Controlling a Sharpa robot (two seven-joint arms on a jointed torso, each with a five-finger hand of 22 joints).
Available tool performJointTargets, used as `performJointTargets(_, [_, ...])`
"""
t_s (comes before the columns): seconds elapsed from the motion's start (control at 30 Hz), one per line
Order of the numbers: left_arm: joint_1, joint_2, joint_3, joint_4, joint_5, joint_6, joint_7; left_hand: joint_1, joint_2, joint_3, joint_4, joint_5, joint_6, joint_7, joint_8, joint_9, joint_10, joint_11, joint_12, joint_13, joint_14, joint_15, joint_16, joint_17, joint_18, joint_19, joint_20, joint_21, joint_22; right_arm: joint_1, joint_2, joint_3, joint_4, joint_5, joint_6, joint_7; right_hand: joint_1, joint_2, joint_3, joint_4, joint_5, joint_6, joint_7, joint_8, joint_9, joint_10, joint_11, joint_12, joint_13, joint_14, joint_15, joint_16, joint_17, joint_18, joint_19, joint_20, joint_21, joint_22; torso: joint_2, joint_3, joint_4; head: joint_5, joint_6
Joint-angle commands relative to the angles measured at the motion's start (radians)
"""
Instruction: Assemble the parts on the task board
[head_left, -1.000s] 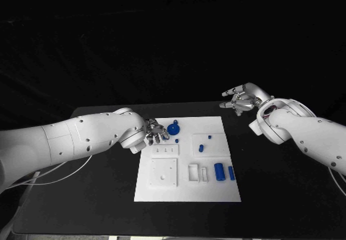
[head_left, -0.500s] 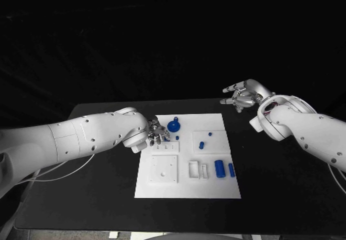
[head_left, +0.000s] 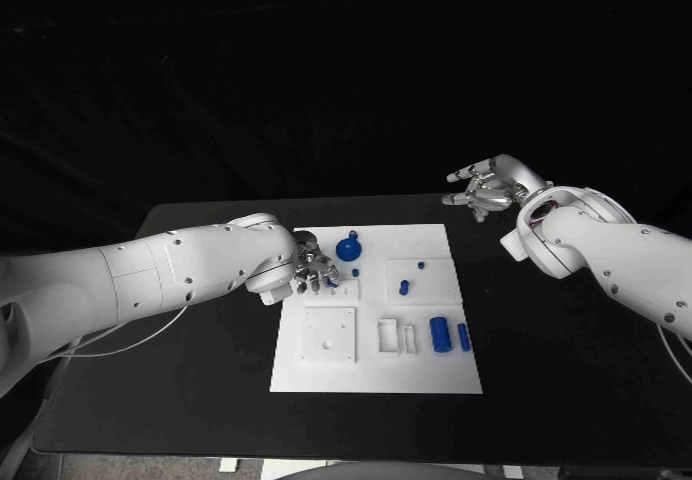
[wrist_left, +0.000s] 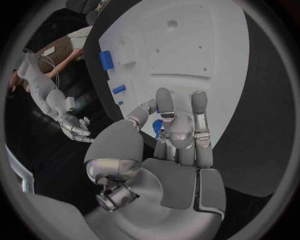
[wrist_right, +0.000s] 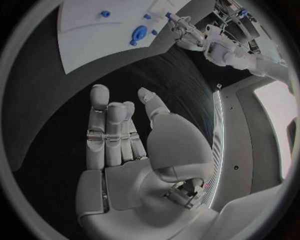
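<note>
Looking down from the head view, the left hand (head_left: 310, 266) lay over the far-left part of the task board (head_left: 378, 360), its fingertips hiding whatever they touched; a round blue part (head_left: 348, 249) sat just beside them. The right hand (head_left: 483, 188) hung beyond the board's far right corner, off the board, fingers apart and holding nothing. A blue cylinder (head_left: 438, 334) lay near the board's right edge.

In the left wrist view, the left hand (wrist_left: 172, 145) curled its fingers (wrist_left: 165, 102) around a small blue part (wrist_left: 157, 128), largely hidden; whether it was truly gripped could not be told.

In the right wrist view, the right hand (wrist_right: 122, 137) was spread and empty above the table (wrist_right: 37, 130).
</note>
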Motion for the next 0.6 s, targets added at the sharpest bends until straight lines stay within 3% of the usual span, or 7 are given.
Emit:
performJointTargets(0.03, [-0.002, 0.003, 0.000, -0.001, -0.033, 0.029, -0.004, 0.016, 0.030, -0.003, 0.009, -0.018, 0.243, -0.148, 0.003, 0.328, 0.038, -0.021, 0.005, 0.001, 0.004, -0.001, 0.006, 0.000, -0.018, 0.008, 0.001, -0.008, 0.006, 0.000, 0.001, 0.001, 0.000, 0.003, 0.014, 0.009, -0.008, -0.002, -0.003, -0.006, 0.002, 0.007, 0.000, -0.004, -0.001, -0.006, 0.001, -0.002, -0.001, -0.007, -0.002, -0.001, -0.001, 0.013, 0.023, 0.004, -0.004, 0.020, 0.000, 0.0000, -0.0003, 0.000, -0.002])
performJointTargets(0.17, [-0.004, 0.004, 0.000, -0.006, -0.044, 0.026, -0.003, 0.017, 0.036, -0.009, 0.017, -0.043, 0.243, -0.149, 0.004, 0.328, 0.038, -0.020, 0.005, 0.001, 0.003, 0.000, 0.006, -0.001, -0.019, 0.011, 0.001, -0.019, 0.013, 0.000, 0.001, 0.001, 0.000, 0.003, 0.015, 0.009, -0.010, -0.002, -0.001, -0.008, 0.006, 0.007, 0.000, -0.004, -0.001, -0.006, 0.001, -0.002, -0.002, -0.008, -0.002, -0.001, -0.002, 0.013, 0.023, 0.004, -0.006, 0.020, 0.000, -0.0004, -0.0007, 0.001, -0.001])
performJointTargets(0.23, [-0.005, 0.004, 0.000, -0.008, -0.047, 0.025, -0.002, 0.018, 0.041, -0.014, 0.023, -0.072, 0.244, -0.149, 0.004, 0.328, 0.038, -0.021, 0.007, 0.002, 0.004, 0.000, 0.006, 0.000, -0.019, 0.013, 0.002, -0.022, 0.016, 0.000, 0.002, 0.001, 0.000, 0.003, 0.016, 0.009, -0.010, -0.002, -0.001, -0.008, 0.006, 0.007, 0.000, -0.004, -0.001, -0.006, 0.001, -0.002, -0.002, -0.008, -0.002, -0.001, -0.002, 0.013, 0.023, 0.004, -0.007, 0.020, 0.000, -0.0003, -0.0011, 0.001, -0.001])
performJointTargets(0.3, [-0.007, 0.005, 0.000, -0.011, -0.050, 0.024, -0.002, 0.018, 0.041, -0.014, 0.023, -0.072, 0.244, -0.149, 0.004, 0.328, 0.038, -0.021, 0.007, 0.002, 0.004, 0.000, 0.006, 0.000, -0.019, 0.013, 0.002, -0.022, 0.016, 0.000, 0.002, 0.001, -0.001, 0.003, 0.016, 0.009, -0.010, -0.002, -0.001, -0.008, 0.006, 0.007, 0.000, -0.004, -0.001, -0.006, 0.001, -0.002, -0.002, -0.008, -0.002, -0.001, -0.002, 0.013, 0.023, 0.004, -0.007, 0.020, 0.001, 0.0000, -0.0013, 0.001, -0.002])
performJointTargets(0.33, [-0.008, 0.005, 0.001, -0.012, -0.051, 0.022, -0.001, 0.026, 0.039, -0.018, 0.030, -0.074, 0.245, -0.149, 0.003, 0.328, 0.039, -0.021, 0.007, 0.005, 0.005, 0.000, 0.009, 0.000, -0.020, 0.034, 0.002, -0.075, 0.062, 0.000, 0.002, 0.001, -0.001, 0.003, 0.016, 0.009, -0.010, -0.002, 0.000, -0.009, 0.008, 0.006, 0.000, -0.004, -0.001, -0.007, 0.001, -0.002, -0.002, -0.008, -0.002, -0.001, -0.002, 0.012, 0.023, 0.004, -0.006, 0.020, 0.001, 0.0000, -0.0012, 0.001, -0.002])
performJointTargets(0.6, [-0.017, 0.012, 0.001, -0.022, -0.061, 0.013, 0.002, 0.027, 0.041, -0.022, 0.031, -0.077, 0.245, -0.149, 0.005, 0.330, 0.038, -0.021, 0.009, 0.005, 0.004, 0.000, 0.010, 0.002, -0.021, 0.037, 0.002, -0.083, 0.074, 0.000, 0.004, 0.001, -0.001, 0.003, 0.018, 0.009, -0.011, -0.002, 0.002, -0.011, 0.010, 0.007, 0.000, -0.004, -0.001, -0.007, 0.001, -0.002, -0.002, -0.007, -0.002, 0.000, -0.002, 0.012, 0.024, 0.004, -0.006, 0.021, 0.001, 0.0000, -0.0014, -0.001, -0.003])
